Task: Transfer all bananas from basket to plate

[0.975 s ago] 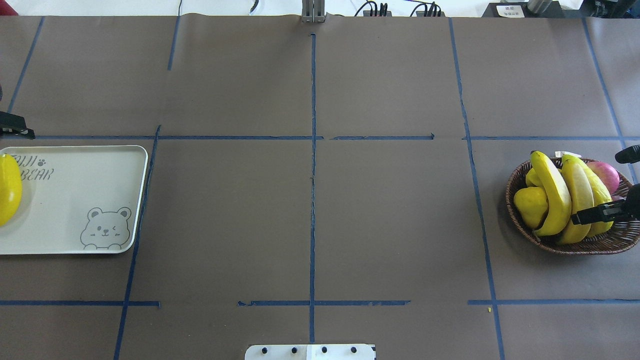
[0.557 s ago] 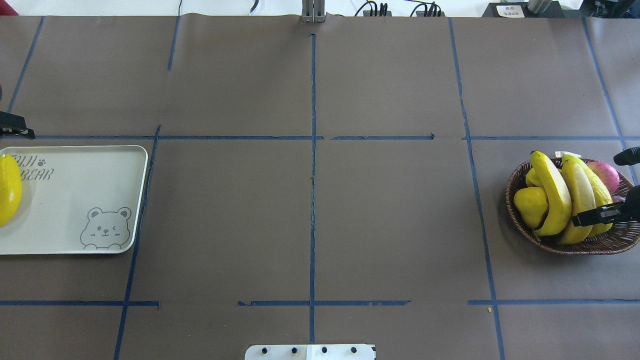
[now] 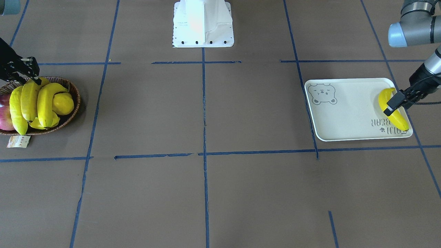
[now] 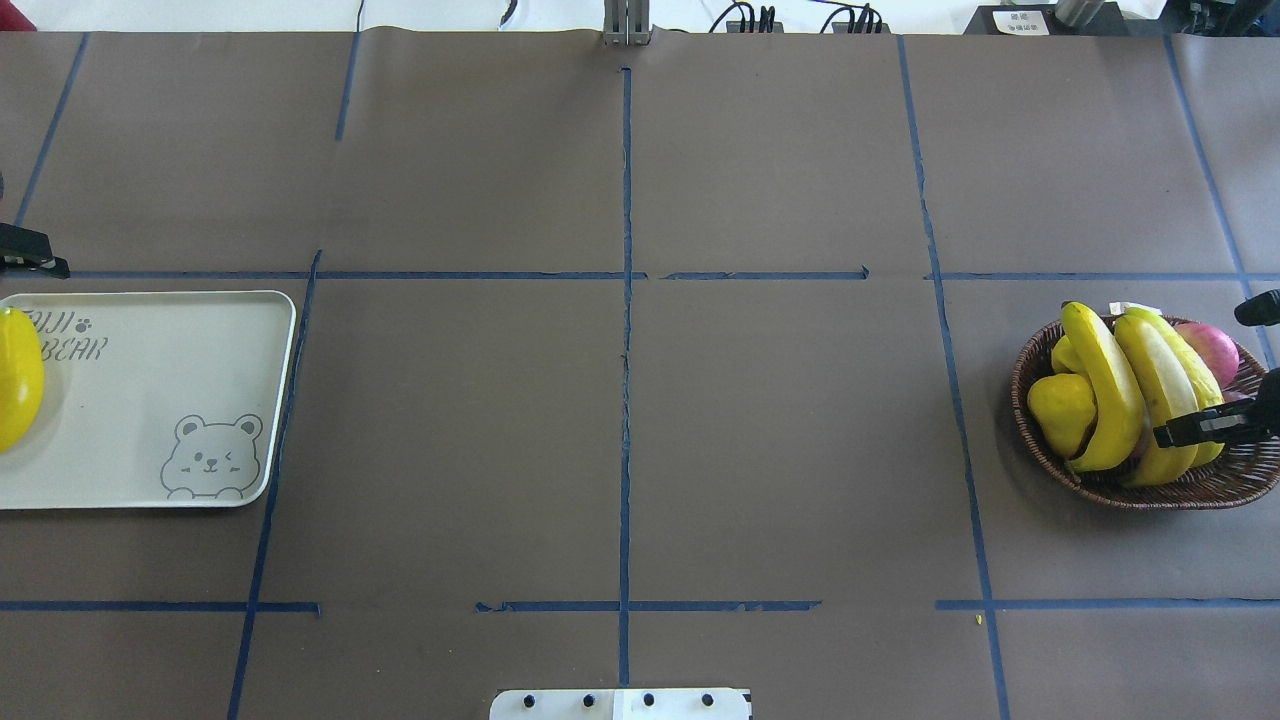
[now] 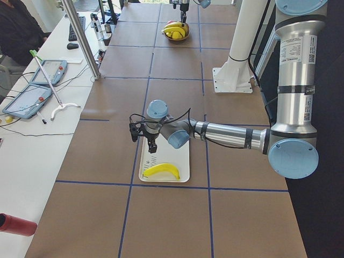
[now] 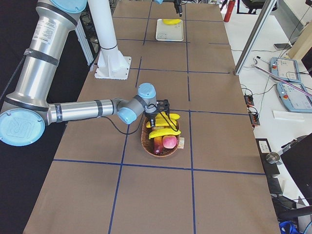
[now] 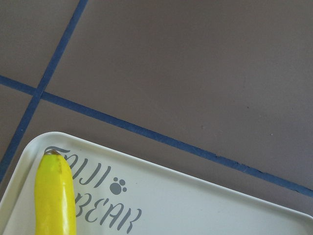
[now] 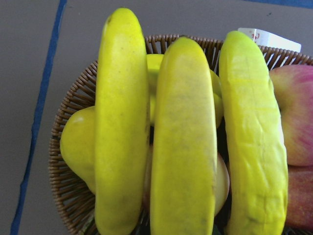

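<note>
The wicker basket (image 4: 1200,492) sits at the right edge of the overhead frame. 3 bananas (image 4: 1110,400) lie side by side across it, resting on a yellow pear-like fruit (image 4: 1058,405) at their left and a red apple (image 4: 1212,350) at their right. In the front-facing view a paper tag (image 3: 18,141) lies on the table just below the basket.

The right gripper (image 4: 1200,430) reaches in from the right edge, low over the fruit. 1 dark finger (image 4: 1190,431) lies against the middle banana (image 4: 1155,385) near its lower end. I cannot tell whether the fingers are apart or closed on it. Its wrist camera shows the 3 bananas close up, filling the frame.

The cream plate (image 4: 150,400) lies at the left edge of the overhead frame, with the bear face in its lower right corner and the lettering at upper left. The 4th banana (image 3: 399,120) lies flat on the plate beside the lettering. In the left side view the left gripper (image 5: 143,140) hangs above the plate with its fingers spread and nothing between them, and the banana is lower in the frame, apart from it.
</note>
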{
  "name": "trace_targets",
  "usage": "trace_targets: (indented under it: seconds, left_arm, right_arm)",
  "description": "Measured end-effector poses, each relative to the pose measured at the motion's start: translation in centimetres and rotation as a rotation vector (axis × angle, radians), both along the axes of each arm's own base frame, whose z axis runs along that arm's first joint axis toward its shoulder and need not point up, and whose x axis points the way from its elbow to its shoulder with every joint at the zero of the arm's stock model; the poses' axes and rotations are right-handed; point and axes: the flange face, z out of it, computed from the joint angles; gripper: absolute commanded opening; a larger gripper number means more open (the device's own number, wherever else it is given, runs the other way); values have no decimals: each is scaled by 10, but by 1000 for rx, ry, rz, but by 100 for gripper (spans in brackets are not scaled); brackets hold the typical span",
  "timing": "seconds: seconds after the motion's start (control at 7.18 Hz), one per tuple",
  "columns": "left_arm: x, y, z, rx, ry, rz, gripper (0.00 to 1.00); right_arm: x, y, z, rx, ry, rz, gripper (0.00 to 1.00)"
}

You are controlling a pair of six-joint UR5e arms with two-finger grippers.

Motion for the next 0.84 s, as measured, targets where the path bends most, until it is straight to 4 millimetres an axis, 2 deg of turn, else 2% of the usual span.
trace_targets:
  seconds: [0.28,0.7,0.84]
  left_arm:
    - [0,0,-2,2,2,-1,99]
    - [0,0,-8,5,10,-6,99]
    - [1,0,-9,5,16,-2,100]
  right_arm:
    - [31,1,-15,4,-30,56,1]
    - [104,10,-74,46,-153,172,0]
    - [122,8,-91,66,-195,199,0]
